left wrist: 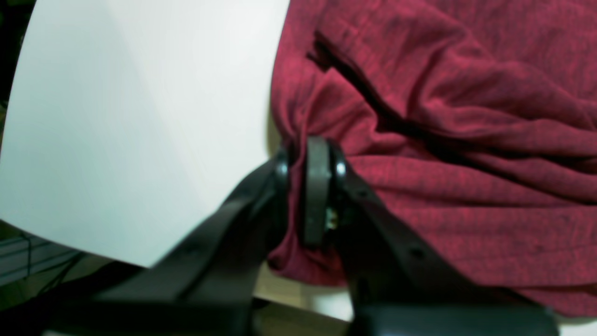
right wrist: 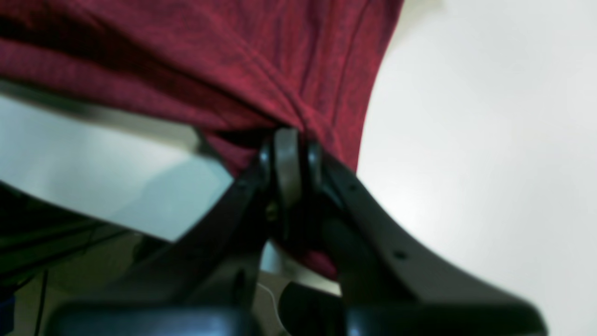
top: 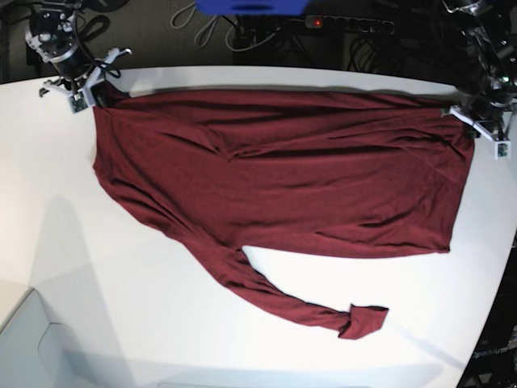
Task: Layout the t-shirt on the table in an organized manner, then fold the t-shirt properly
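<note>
The dark maroon t-shirt (top: 283, 178) lies stretched across the white table (top: 121, 307), wrinkled, with one long sleeve (top: 299, 307) trailing toward the front edge. My right gripper (top: 98, 90) is at the shirt's far left corner, shut on the fabric. In the right wrist view the gripper (right wrist: 287, 140) pinches a bunched edge of the t-shirt (right wrist: 233, 56) over the table (right wrist: 489, 140). My left gripper (top: 468, 113) holds the far right corner. In the left wrist view the gripper (left wrist: 308, 154) clamps gathered t-shirt (left wrist: 466, 140) beside bare table (left wrist: 140, 116).
A power strip (top: 347, 23) with a red light, cables and a blue object (top: 250, 6) sit behind the table's far edge. The table edge curves away at the right (top: 493, 307). A pale grey surface (top: 32, 347) shows at the front left corner.
</note>
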Tool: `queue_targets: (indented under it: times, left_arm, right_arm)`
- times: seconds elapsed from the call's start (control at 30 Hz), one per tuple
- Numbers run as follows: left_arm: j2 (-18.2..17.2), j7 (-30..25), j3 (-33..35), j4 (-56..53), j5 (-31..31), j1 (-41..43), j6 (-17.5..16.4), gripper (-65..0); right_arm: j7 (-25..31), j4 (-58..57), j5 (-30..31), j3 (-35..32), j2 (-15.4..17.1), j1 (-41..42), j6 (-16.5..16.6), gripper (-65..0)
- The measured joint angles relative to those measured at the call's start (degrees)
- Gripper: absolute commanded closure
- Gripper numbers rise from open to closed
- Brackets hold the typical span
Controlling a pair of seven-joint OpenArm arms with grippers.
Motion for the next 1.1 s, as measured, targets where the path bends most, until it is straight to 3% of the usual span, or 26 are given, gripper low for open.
queue_targets:
  times: [0.1, 0.27, 0.37, 0.67, 0.9, 1.1]
  left_arm:
    - [-0.02, 0.02, 0.0, 0.0, -0.02, -0.04, 0.0, -9.6]
    - [0.02, 0.07, 0.0, 0.07, 0.24, -0.02, 0.0, -34.9]
    - [0.0, 0.02, 0.0, 0.13, -0.04, -0.04, 0.02, -43.1]
    - [0.52, 0.09, -4.22, 0.17, -0.33, -0.61, 0.04, -43.9]
    - [1.25, 0.07, -10.93, 0.22, -6.97, -3.37, 0.22, -43.9]
    - [1.16, 0.17, -11.72, 0.2, -7.39, -6.8, 0.66, -43.9]
  right_arm:
    - [-0.02, 0.02, -0.02, 0.11, 0.0, 0.0, 0.09, -9.7]
    - [-2.43, 2.86, -1.33, 0.13, 0.0, -0.42, 0.11, -23.2]
    - [-3.28, 6.01, -1.81, 0.15, -0.33, -1.03, 0.11, -28.4]
    - [-3.23, 13.05, -1.64, 3.45, -3.61, -0.94, 0.13, -37.7]
    - [-3.1, 15.04, -1.57, 3.45, -3.76, -0.92, 0.13, -38.3]
    - [-2.93, 15.47, -1.57, 3.52, -3.76, 0.35, 0.13, -38.2]
